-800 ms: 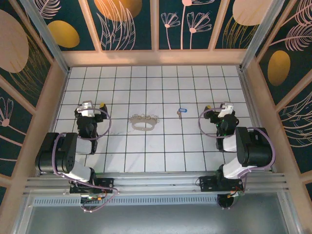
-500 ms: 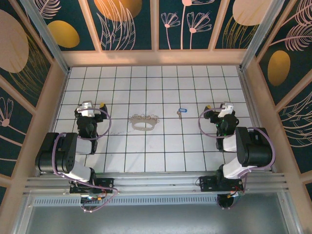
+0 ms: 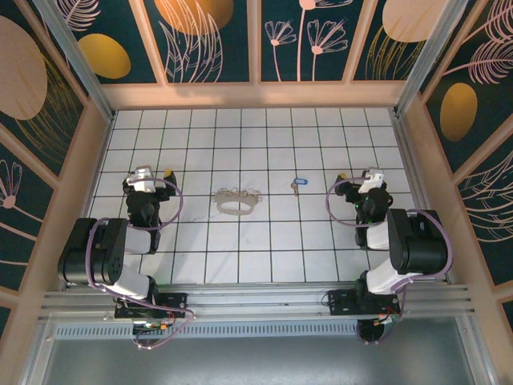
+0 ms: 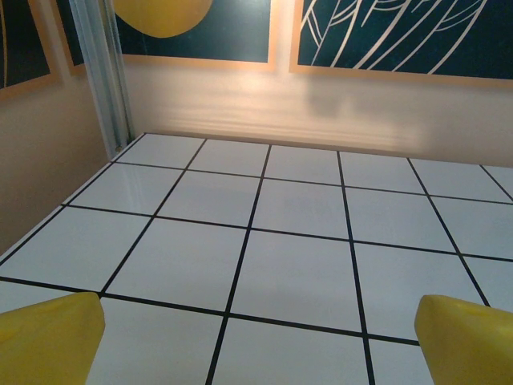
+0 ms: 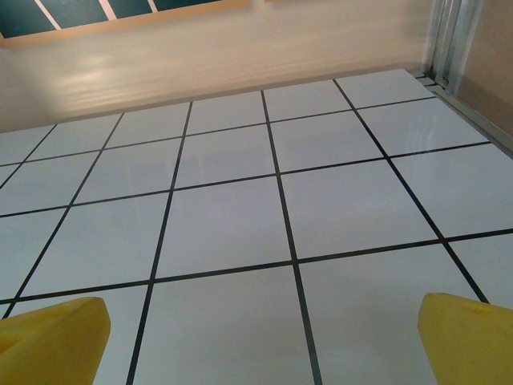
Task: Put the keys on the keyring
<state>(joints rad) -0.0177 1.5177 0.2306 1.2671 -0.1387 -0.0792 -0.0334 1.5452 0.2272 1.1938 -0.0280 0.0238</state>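
The key (image 3: 298, 184), tiny with a bright blue head, lies on the white tiles (image 3: 240, 249) mid-table. Apart to its left lies the keyring (image 3: 237, 200), a pale beige loop with silvery links. The left gripper (image 4: 256, 341) and right gripper (image 5: 264, 337) are spread wide, empty. Nothing has moved since the earlier frames.

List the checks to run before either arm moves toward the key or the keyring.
1. Left hand open and empty: ok.
2. Right hand open and empty: ok.
3. Blue-headed key lying free, reachable: ok.
4. Keyring lying free, nothing on it: ok.
5. Key already on the keyring: not ok, they lie apart.
6. Which of the small rings can take the key: cannot tell, too small.
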